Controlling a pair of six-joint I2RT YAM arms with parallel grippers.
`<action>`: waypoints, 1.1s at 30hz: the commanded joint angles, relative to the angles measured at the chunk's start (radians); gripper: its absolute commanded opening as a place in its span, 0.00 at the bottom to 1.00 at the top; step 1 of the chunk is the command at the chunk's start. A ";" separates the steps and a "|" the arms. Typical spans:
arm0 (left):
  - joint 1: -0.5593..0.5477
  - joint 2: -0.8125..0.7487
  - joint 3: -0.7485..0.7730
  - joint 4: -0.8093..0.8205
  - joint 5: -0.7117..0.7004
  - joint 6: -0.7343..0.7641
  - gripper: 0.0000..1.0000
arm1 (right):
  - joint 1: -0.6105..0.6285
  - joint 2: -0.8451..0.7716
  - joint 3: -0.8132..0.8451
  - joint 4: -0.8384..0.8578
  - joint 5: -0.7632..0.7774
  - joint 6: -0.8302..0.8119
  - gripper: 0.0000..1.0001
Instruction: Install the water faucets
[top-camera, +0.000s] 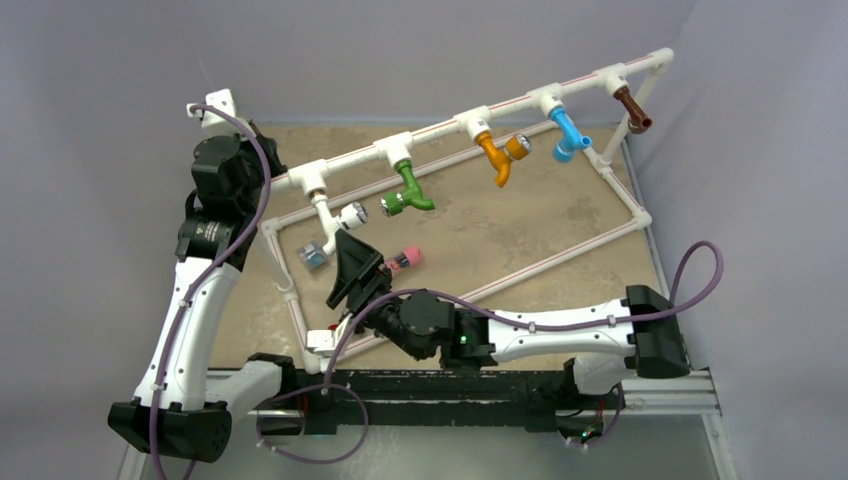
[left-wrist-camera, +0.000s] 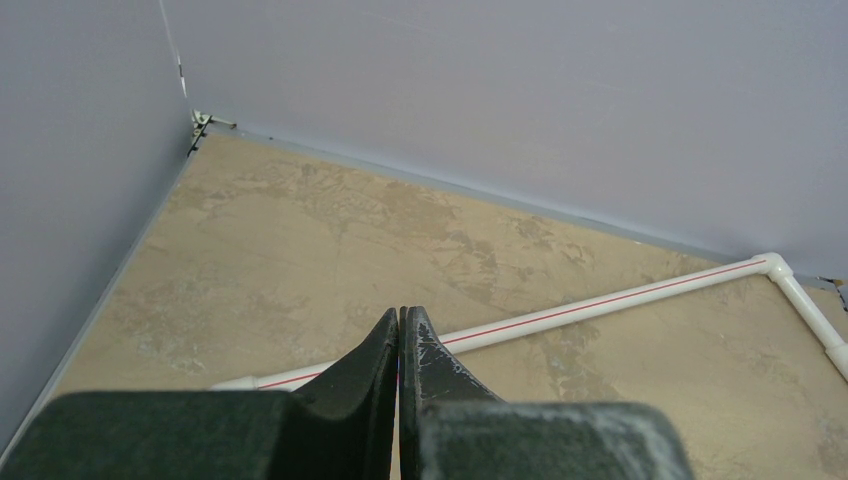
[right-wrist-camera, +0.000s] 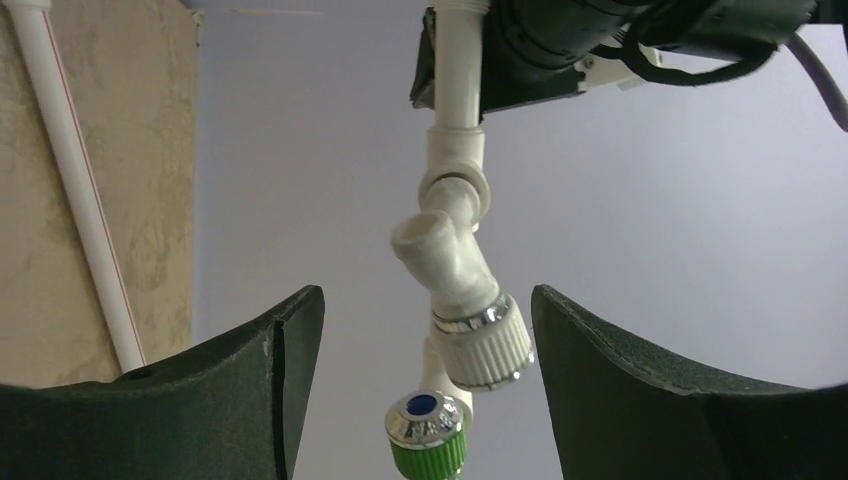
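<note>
Right gripper (right-wrist-camera: 425, 292) is wide open and holding nothing. We see its two dark fingers (right-wrist-camera: 250, 370) spread either side of the white faucet (right-wrist-camera: 455, 275) in the right wrist view. The chrome-ringed white knob sits in the gap between them, and we see no contact. How far ahead of the tips it sits we cannot tell. That white faucet hangs from the leftmost fitting on the raised rail of the white pipe frame (top-camera: 560, 260), spout bent down and knob toward the right. Whether it is fully seated we cannot tell. Just below it in the wrist view is the knob of the green faucet (right-wrist-camera: 425, 435), chrome cap with a blue dot. From the top view we log the green faucet next along the rail, then the orange faucet (top-camera: 497, 155), blue faucet (top-camera: 567, 135) and brown faucet (top-camera: 632, 108), each hanging from its own fitting. A pink-capped cylinder (top-camera: 403, 260) lies on the tan bench (top-camera: 520, 220) inside the frame, just beside the right gripper. Left gripper (left-wrist-camera: 398, 312) is fully closed, fingers pressed together on nothing. It sits up at the far left corner, well apart from the faucets, looking down over the bench and a red-striped frame pipe.
</note>
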 joint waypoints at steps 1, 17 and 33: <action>-0.039 0.026 -0.061 -0.232 0.116 0.044 0.00 | -0.022 0.021 0.077 0.048 -0.023 -0.037 0.77; -0.045 0.028 -0.067 -0.226 0.112 0.046 0.00 | -0.099 0.141 0.198 0.033 -0.046 -0.041 0.58; -0.047 0.026 -0.069 -0.226 0.112 0.047 0.00 | -0.101 0.197 0.178 0.246 0.114 0.280 0.00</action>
